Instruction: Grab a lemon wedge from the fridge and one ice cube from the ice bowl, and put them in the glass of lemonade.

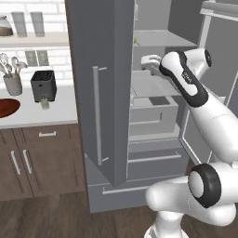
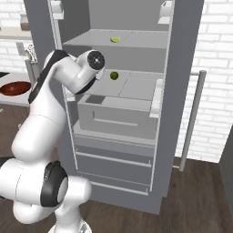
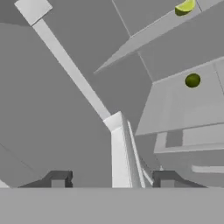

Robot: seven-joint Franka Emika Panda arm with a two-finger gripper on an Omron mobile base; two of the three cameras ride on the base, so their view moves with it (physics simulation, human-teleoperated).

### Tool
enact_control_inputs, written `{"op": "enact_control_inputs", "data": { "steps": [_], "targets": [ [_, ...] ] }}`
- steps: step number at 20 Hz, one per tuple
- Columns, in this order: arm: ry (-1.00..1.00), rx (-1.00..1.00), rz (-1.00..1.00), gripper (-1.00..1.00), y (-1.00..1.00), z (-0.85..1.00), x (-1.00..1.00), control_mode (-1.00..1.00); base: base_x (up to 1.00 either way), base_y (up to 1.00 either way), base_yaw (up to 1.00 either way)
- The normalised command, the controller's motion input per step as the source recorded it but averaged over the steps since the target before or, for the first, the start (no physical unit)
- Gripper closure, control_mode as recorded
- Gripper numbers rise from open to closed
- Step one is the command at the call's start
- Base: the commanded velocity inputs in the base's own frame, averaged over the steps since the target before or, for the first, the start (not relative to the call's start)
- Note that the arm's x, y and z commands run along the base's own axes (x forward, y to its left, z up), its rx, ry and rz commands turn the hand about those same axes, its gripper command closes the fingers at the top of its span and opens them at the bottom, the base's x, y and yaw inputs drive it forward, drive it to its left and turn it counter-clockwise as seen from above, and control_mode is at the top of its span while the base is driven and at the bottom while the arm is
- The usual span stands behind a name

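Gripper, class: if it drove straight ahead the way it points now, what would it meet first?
Probably the fridge's grey inner wall. The open gripper looks into that cavity, past a white rail; the lemon wedge sits off to one side. Depth is uncertain.

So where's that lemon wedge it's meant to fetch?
The lemon wedge lies on the upper shelf inside the open fridge, one shelf above a darker green round fruit; the hand view shows it at top right.

Black toaster [image 1: 43, 85] on the white desk [image 1: 56, 111], just right of a grey utensil cup [image 1: 13, 84] holding whisks. Two tall greyish glasses [image 1: 28, 23] and a jar [image 1: 5, 26] on the wall shelf. Brown wooden cabinets [image 1: 32, 160] below. Dark green round fruit [image 2: 113, 75] on a middle shelf.
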Motion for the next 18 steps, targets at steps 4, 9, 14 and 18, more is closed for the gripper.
{"op": "enact_control_inputs", "data": {
  "steps": [4,9,14,18],
  "targets": [
    [0.18,0.14,0.06,-1.00,-0.01,0.02,0.09,-1.00,0.00,0.00,0.00],
    [0.31,0.16,0.21,-1.00,0.00,-0.18,0.46,-1.00,0.00,0.00,0.00],
    [0.13,0.22,0.30,-1.00,0.09,-0.38,0.27,-1.00,0.00,0.00,0.00],
    [0.00,0.07,0.09,-1.00,0.66,-0.11,0.03,-1.00,0.00,0.00,0.00]
  ]
}}
